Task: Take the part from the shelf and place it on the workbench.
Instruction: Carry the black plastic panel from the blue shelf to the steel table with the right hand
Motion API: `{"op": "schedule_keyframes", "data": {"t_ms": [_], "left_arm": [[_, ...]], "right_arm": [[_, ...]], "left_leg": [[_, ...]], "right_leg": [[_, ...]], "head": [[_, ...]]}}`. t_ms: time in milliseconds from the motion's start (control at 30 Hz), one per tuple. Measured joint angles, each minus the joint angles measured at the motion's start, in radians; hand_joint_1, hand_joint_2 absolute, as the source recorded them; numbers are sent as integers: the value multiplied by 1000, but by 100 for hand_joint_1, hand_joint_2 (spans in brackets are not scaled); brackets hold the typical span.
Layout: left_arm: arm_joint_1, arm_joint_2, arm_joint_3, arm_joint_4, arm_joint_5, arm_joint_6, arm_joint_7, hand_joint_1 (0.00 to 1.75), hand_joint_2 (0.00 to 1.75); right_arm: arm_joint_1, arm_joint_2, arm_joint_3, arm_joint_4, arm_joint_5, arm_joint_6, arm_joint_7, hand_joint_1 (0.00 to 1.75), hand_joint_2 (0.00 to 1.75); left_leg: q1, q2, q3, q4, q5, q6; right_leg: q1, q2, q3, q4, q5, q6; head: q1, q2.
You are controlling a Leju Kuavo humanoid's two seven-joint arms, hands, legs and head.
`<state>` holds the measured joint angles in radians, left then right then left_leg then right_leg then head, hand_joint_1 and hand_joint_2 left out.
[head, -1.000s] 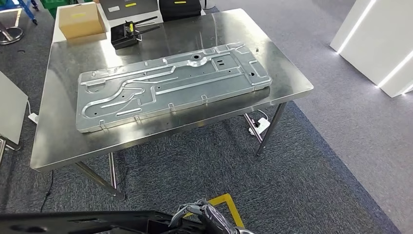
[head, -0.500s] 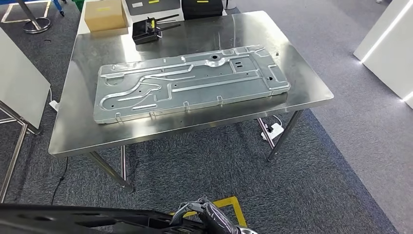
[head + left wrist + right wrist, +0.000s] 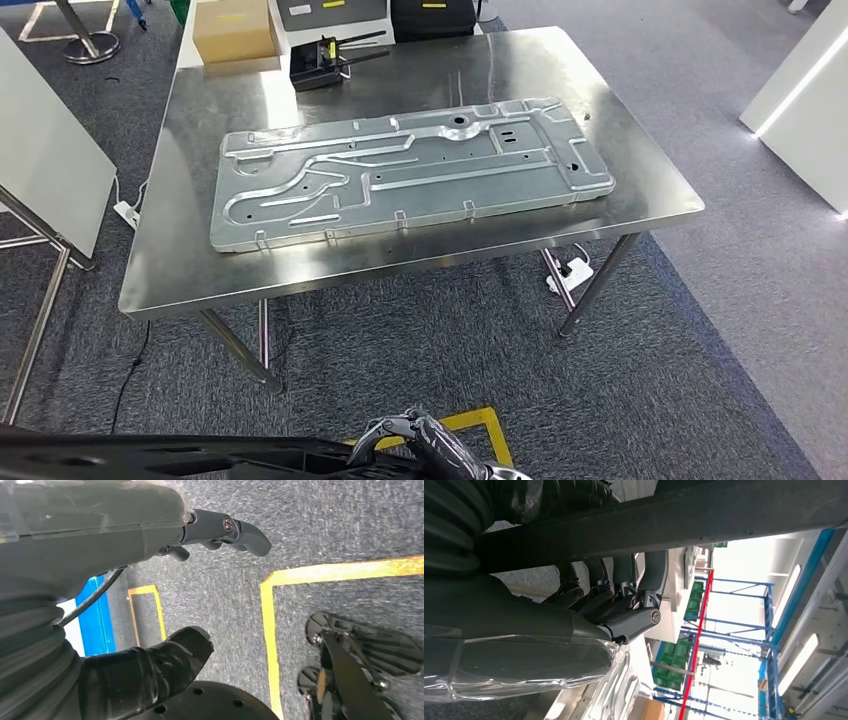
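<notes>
Item: dark flat part [image 3: 150, 452], long, crossing the near edge of the head view from the left toward the middle, above the grey carpet [image 3: 560, 400]. Right hand [image 3: 420, 445] at the part's right end, fingers [image 3: 624, 605] curled around a dark bar of the part in the right wrist view, thumb on the other side; clamped on it. Left hand [image 3: 150, 605] seen from its own wrist camera over carpet with yellow floor tape [image 3: 270, 630]; fingers [image 3: 235, 530] bent and apart from the thumb [image 3: 170, 660], nothing visible between them; whether it touched the part could not be told.

Desk [image 3: 170, 270]: steel, on slanted legs, beyond the carpet, well apart from the held part. On it lay a large stamped silver metal panel [image 3: 400, 170], lengthwise left to right, covering most of the middle. At the far edge: a small black device [image 3: 325, 65] with two thin rods, and left of it a cardboard box [image 3: 235, 30]. A white power strip [image 3: 570, 272] lay on the floor under the desk's right side. A white board [image 3: 40, 150] stood at the left.
</notes>
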<state>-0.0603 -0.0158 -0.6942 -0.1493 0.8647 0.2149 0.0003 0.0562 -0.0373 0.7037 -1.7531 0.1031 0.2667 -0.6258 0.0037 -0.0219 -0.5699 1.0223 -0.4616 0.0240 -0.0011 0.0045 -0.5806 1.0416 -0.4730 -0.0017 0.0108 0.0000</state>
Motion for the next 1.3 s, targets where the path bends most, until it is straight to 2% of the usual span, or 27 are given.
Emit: {"op": "schedule_keyframes", "data": {"t_ms": [67,133,167,233,267,300,333,367,433,467,500,600,633,700,767,800,833,867,933,967,1000,1100,1167,1200,1267,1300], "left_arm": [[0,0,-3,0,1,1,2,0,175],[0,1,-5,0,2,2,4,0,175],[0,1,-6,0,3,3,5,0,175],[0,2,-6,0,4,4,6,0,175],[0,2,-7,0,4,4,6,0,175],[1,2,-7,0,4,4,7,0,175],[1,2,-7,0,4,4,7,0,175],[1,3,-7,0,4,5,8,0,175],[1,3,-7,0,4,8,9,0,175],[0,3,-7,0,4,9,10,0,175],[0,3,-8,0,4,10,12,0,175],[0,3,-8,0,6,12,17,0,175],[0,3,-8,0,7,12,18,0,175],[0,4,-8,0,7,12,18,0,175],[0,4,-8,0,8,12,18,0,175],[0,4,-9,0,8,12,18,0,175],[0,4,-9,0,8,12,18,0,175],[0,4,-9,0,8,12,18,0,175],[0,3,-11,0,8,12,18,0,175],[-1,3,-12,0,9,12,18,0,175],[-1,3,-13,0,9,12,18,0,175],[-2,3,-14,0,10,12,18,0,175],[-2,3,-15,0,11,12,19,0,175],[-2,4,-15,0,11,12,19,0,175],[-2,4,-15,0,13,12,19,0,175],[-1,3,-16,0,14,12,20,0,175]], "right_arm": [[0,0,0,0,1,0,2,175,175],[0,-1,-1,0,3,-1,4,175,175],[0,-1,-1,0,4,-1,5,175,175],[0,-1,-1,0,4,-2,6,175,175],[0,-1,-1,0,4,-2,6,175,175],[0,-2,-1,0,5,-2,7,175,175],[0,-2,-1,0,5,-2,7,175,175],[0,-2,-1,0,5,-2,6,175,175],[0,-2,-1,0,5,-2,6,175,175],[0,-2,-1,0,6,-2,7,175,175],[0,-2,-1,0,6,-3,7,175,175],[0,-2,-1,0,7,-3,7,175,175],[0,-2,-1,-1,8,-4,7,175,175],[1,-3,-1,-2,9,-6,7,175,175],[3,-5,-1,-2,10,-9,7,175,175],[4,-7,-1,-2,11,-10,7,175,175],[5,-8,-1,-2,12,-12,7,175,175],[6,-9,-1,-3,13,-13,7,175,175],[6,-11,-1,-3,14,-15,7,175,175],[6,-11,-1,-3,15,-16,7,175,175],[6,-12,-1,-3,15,-16,7,175,175],[7,-12,-1,-4,15,-16,7,175,175],[7,-12,-1,-6,16,-16,7,175,175],[7,-12,-1,-7,16,-16,7,175,175],[7,-13,-1,-8,16,-16,7,175,175],[8,-13,-1,-8,16,-16,8,175,175]], "left_leg": [[0,-2,-1,-1,0,-12],[1,2,-7,20,-18,-21],[2,4,-23,58,-42,-25],[7,7,-80,179,-106,-32],[10,8,-108,237,-128,-37],[13,10,-123,268,-133,-41],[16,12,-119,261,-118,-45],[19,14,-96,218,-88,-48],[23,19,-30,85,-31,-51],[23,19,-7,38,-17,-48],[21,19,4,15,-15,-43],[17,16,4,9,-13,-20],[18,16,6,6,-11,-13],[18,17,7,2,-8,-1],[16,17,6,2,-8,4],[15,17,6,2,-9,4],[13,15,7,2,-9,5],[13,14,9,2,-10,5],[11,11,14,2,-13,2],[10,11,15,2,-15,-2],[9,10,15,3,-16,-7],[9,11,16,0,-19,-24],[10,13,3,36,-45,-33],[12,14,-18,82,-72,-37],[13,15,-82,211,-133,-43],[14,15,-107,259,-145,-46]], "right_leg": [[1,-1,2,-9,4,-5],[-4,-5,9,-22,9,-15],[-7,-7,13,-27,12,-20],[-6,-13,14,-29,12,-27],[-6,-16,13,-29,11,-29],[-5,-17,13,-27,11,-29],[-6,-18,12,-25,10,-28],[-7,-18,12,-22,8,-25],[-8,-18,11,-11,1,-14],[-7,-17,9,-5,-3,-8],[-6,-18,7,-1,-5,-1],[-8,-17,6,1,-6,15],[-10,-16,0,15,-17,19],[-13,-13,-39,100,-68,26],[-12,-10,-103,231,-123,29],[-12,-10,-125,271,-131,29],[-12,-9,-129,276,-118,27],[-12,-8,-115,241,-89,24],[-8,-6,-50,103,-22,13],[-5,-5,-24,47,-3,9],[-2,-4,-10,12,4,5],[0,-3,-4,-7,5,-5],[-6,-6,5,-20,11,-16],[-8,-8,10,-25,12,-21],[-6,-12,10,-25,10,-26],[-5,-13,10,-24,9,-27]], "head": [[0,0],[0,0],[-1,0],[-1,0],[-1,0],[-1,0],[-1,0],[-1,0],[-2,0],[-1,0],[-1,0],[0,0],[0,0],[0,0],[0,0],[0,0],[0,0],[0,0],[0,0],[0,0],[0,0],[0,0],[0,0],[-1,0],[-1,0],[-1,0]]}}
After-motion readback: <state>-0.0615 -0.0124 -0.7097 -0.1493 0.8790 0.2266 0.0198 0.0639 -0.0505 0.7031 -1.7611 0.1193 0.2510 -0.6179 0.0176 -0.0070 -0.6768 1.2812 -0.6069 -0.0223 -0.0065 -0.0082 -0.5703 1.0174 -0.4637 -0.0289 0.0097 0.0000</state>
